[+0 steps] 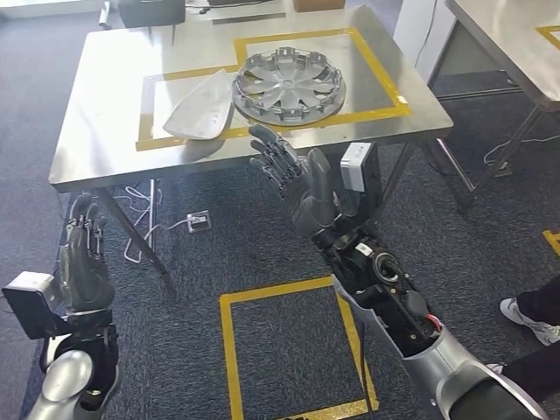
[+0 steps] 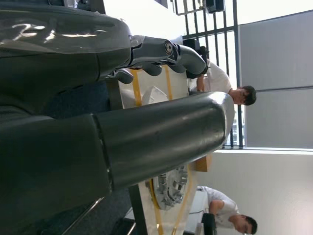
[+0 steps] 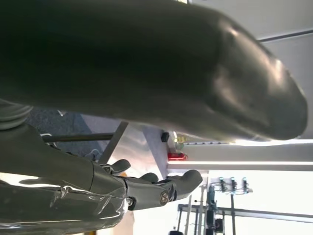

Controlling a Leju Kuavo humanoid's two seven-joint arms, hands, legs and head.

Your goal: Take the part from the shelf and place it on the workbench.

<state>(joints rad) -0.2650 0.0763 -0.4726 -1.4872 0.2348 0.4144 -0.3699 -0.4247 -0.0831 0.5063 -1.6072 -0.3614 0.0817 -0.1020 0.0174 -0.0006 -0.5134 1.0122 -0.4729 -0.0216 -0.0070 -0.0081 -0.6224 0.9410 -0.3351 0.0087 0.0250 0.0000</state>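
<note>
Right robot hand (image 1: 297, 179) raised, fingers apart, empty — wheel cover (image 1: 289, 84) flat on counter (image 1: 99, 114), just beyond it; left robot hand (image 1: 82, 258) low, grasping nothing.

Silver hubcap (image 1: 289, 84), yellow-taped steel workbench (image 1: 99, 114)

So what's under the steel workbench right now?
Under the steel workbench, dark carpet holds loose white cables and a small white socket box near the table's left leg. The tabletop and the raised right hand hide the floor farther back.
</note>
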